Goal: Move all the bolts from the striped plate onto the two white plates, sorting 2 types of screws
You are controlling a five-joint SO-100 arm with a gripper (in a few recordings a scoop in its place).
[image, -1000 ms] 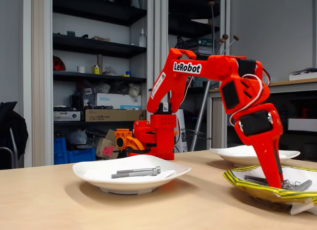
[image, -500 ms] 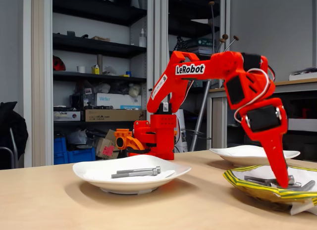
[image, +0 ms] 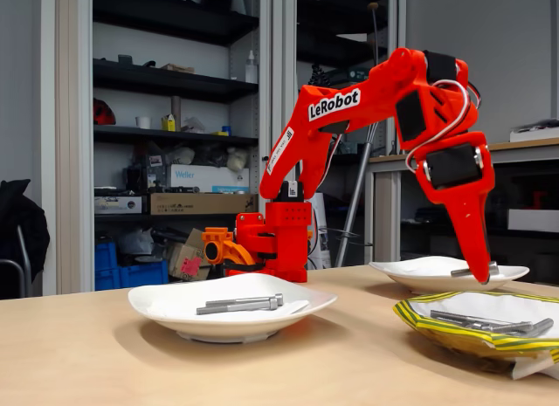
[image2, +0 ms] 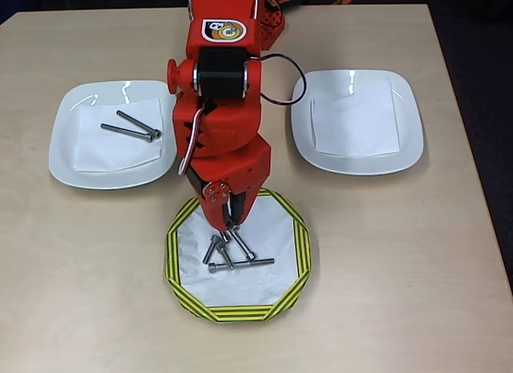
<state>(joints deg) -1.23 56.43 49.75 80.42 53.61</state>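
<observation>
Overhead view: your arm (image2: 224, 140) covers the striped plate (image2: 298, 245) at 12 o'clock; fingers (image2: 227, 224) state unclear; beige tabletop (image2: 385, 253), dark floor beyond.

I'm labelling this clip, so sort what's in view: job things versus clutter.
Job:
- bolts on the striped plate
- long bolts on the left white plate
- right white plate
- gripper

Clutter:
- shelves
- cardboard boxes
- blue crates
</observation>
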